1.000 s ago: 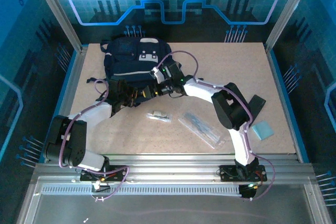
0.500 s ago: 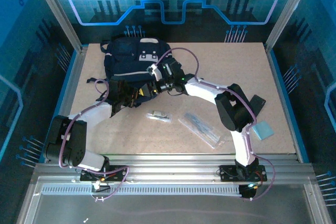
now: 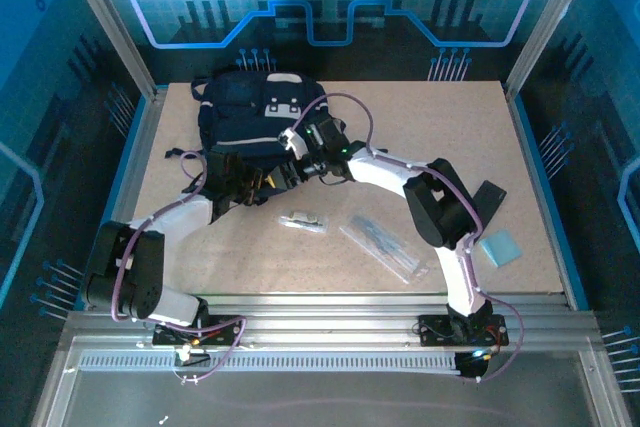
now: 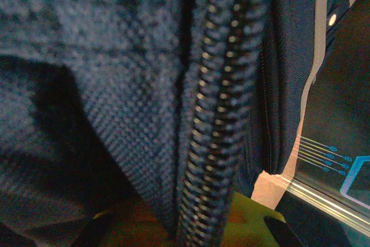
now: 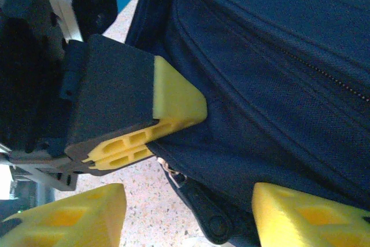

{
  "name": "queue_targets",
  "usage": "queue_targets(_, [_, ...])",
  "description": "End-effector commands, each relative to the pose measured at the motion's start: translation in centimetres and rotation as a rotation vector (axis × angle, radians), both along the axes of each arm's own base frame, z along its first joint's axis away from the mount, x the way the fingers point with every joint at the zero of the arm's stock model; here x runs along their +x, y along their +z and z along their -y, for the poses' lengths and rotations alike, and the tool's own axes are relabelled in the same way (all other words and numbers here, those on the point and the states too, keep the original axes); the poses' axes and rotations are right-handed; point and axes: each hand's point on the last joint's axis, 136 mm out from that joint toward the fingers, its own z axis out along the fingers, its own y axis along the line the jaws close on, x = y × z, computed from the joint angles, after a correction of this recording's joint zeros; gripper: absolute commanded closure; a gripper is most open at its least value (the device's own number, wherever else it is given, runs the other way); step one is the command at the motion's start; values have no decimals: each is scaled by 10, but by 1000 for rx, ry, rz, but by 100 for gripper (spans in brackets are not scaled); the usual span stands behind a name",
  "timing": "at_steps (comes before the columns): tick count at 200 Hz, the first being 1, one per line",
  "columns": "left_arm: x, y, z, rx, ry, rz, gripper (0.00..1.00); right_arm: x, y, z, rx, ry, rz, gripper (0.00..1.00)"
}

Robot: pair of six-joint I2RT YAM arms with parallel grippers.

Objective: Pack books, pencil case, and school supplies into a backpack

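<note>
Navy fabric of the backpack (image 3: 250,112) takes the far-left part of the table (image 3: 430,127); it lies flat w/ its grey patches up and its dark straps spread toward the left edge. Both arms reach to its near side.

The left gripper (image 5: 159,130), seen from the right wrist cam, has its 2 yellow fingertips pressed together on the lower edge of the backpack, so it is clenched on the fabric. In the left wrist cam the weave and a zipper (image 4: 219,114) are very close to the lens.

The right gripper (image 5: 188,218) is released: its 2 yellow fingers (image 5: 75,218) stand well apart, one over bare table and the other at the bag's edge, w/ nothing between them except a dark zip pull (image 5: 202,212) that hangs from the bag. From above, this gripper sits just beside the left one, at the bag's near-right corner.

The school supplies (image 3: 302,220), 1 small pale oblong, lie on the table near the bag. The pencil case (image 3: 385,247), transparent, lies diagonally to the right of that, apart from it. A pale blue flat piece (image 3: 498,247) rests near the right edge.
</note>
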Motion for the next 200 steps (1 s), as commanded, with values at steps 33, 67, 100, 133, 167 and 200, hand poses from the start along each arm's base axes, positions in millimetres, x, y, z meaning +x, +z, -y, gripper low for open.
queue_targets(33, [9,57,17,-43,-74,149,100,-6,-35,-10,-217,43,135,41])
queue_targets(67, [9,57,20,-58,-81,152,100,-3,-48,-10,-340,49,226,46])
queue_targets(100, [13,60,22,-71,-88,161,100,0,-55,-10,-380,47,242,65])
queue_targets(133, [16,63,20,-61,-85,168,100,0,-45,-9,-372,47,258,91])
queue_targets(167, [19,59,7,-13,-63,161,100,-11,-26,0,-348,47,259,100])
queue_targets(200, [25,64,-3,26,-50,173,100,-18,-37,26,-387,7,188,100])
